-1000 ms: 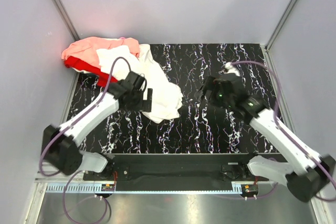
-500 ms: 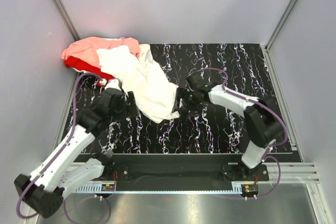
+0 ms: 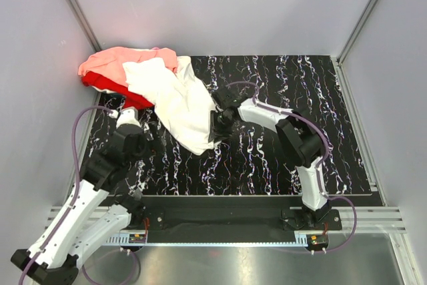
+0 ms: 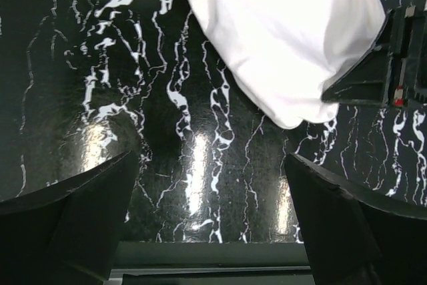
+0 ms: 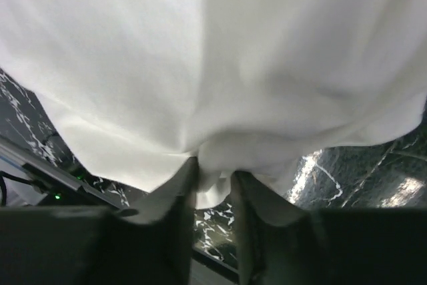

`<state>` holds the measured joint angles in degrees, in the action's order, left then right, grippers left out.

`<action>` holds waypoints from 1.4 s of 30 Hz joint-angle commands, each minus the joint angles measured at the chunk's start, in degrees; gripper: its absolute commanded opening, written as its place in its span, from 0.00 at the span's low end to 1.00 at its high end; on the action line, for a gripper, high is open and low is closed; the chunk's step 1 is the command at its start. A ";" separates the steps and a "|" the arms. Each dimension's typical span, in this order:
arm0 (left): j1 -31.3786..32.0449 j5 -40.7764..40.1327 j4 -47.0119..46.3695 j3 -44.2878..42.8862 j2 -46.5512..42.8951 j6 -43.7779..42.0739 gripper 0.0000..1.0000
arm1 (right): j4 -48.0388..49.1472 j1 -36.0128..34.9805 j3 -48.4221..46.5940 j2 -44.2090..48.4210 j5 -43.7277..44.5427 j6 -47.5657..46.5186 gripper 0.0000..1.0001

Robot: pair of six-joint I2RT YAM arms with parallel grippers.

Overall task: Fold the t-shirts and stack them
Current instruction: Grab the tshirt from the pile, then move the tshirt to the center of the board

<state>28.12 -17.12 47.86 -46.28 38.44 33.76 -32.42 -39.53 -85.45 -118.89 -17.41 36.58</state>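
At the upper left of the top view, a crumpled salmon-pink cloth t-shirt [image 3: 117, 58] lies over a bunched red cloth t-shirt [image 3: 107, 83]. Both are pushed into the far left corner of the black, white-veined marble-pattern bench [image 3: 287, 158], probably parked there until their turn comes. The heap hangs over the bench's left edge and touches the grey side wall [image 3: 40, 65], so there is no room to work on that side. Below it, the left end effector [image 3: 140, 145] hovers over bare bench with its fingers spread as wide as they go. It grips nothing, and its wrist view shows only the marble pattern between them [image 4: 210, 165]. It looks ready to take a second hold. To its right, a soft white cloth t-shirt [image 3: 180, 101] runs diagonally from the heap down toward the middle of the bench. Its upper end overlaps the pink and red cloth, and its rounded lower tip [image 4: 287, 38] lies flat and free. No print can be seen on this side. At the shirt's right edge, the right end effector [image 3: 217, 125] has closed its fingers on a small fold of the white cloth [image 5: 215, 185]. The cloth billows just above that pinch [image 5: 213, 51], a hold that seems meant for dragging the shirt off the heap. The right half of the bench is bare up to the metal rail along its right edge [image 3: 353, 131], which leaves the most room for spreading and folding.
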 commanded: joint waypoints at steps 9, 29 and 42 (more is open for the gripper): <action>-0.26 -15.13 4.97 -4.09 -12.76 -1.23 0.99 | -23.80 2.69 -42.68 2.34 6.84 -11.00 0.00; -0.35 -15.22 3.56 -2.85 -11.46 -1.50 0.99 | -33.91 28.57 -19.97 35.49 40.02 -2.94 1.00; -0.35 -13.03 2.51 -2.67 -7.24 -2.73 0.99 | -16.97 37.27 14.34 45.42 11.70 -4.23 0.99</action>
<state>28.01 -31.40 53.28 -49.10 29.12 32.36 -53.87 1.34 -70.39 -76.75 -0.45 32.84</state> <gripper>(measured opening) 0.987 0.991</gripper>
